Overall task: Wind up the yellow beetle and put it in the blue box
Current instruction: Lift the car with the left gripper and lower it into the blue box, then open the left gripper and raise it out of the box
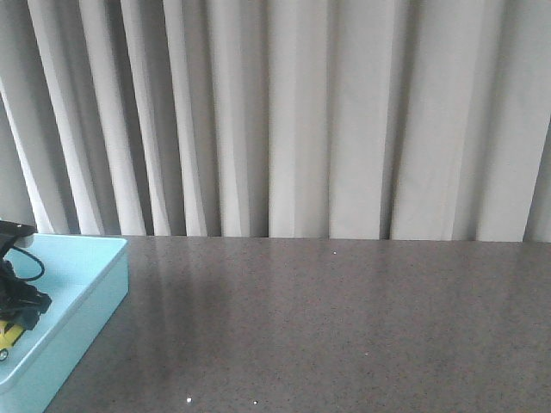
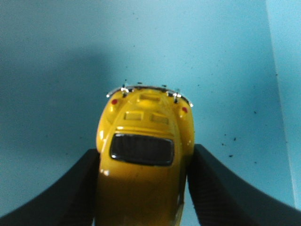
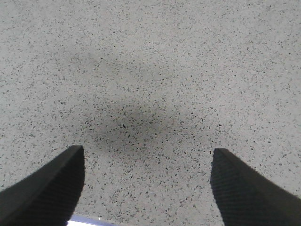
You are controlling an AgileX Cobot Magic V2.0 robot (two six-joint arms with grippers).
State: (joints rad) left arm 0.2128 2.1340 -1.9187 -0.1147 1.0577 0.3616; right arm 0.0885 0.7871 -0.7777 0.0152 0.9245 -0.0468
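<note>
At the table's [image 1: 344,327] near left corner sits the box [image 1: 82,297], and over its floor the left gripper [image 2: 143,188] has its jaws closed against both sides of the beetle [image 2: 143,155], whose rear bumper and dark rear window face away from the wrist. In the front view a bit of yellow shows under the dark left arm [image 1: 17,292] inside the box. The right gripper [image 3: 148,188] hangs over bare speckled table, jaws spread wide and holding nothing.
</note>
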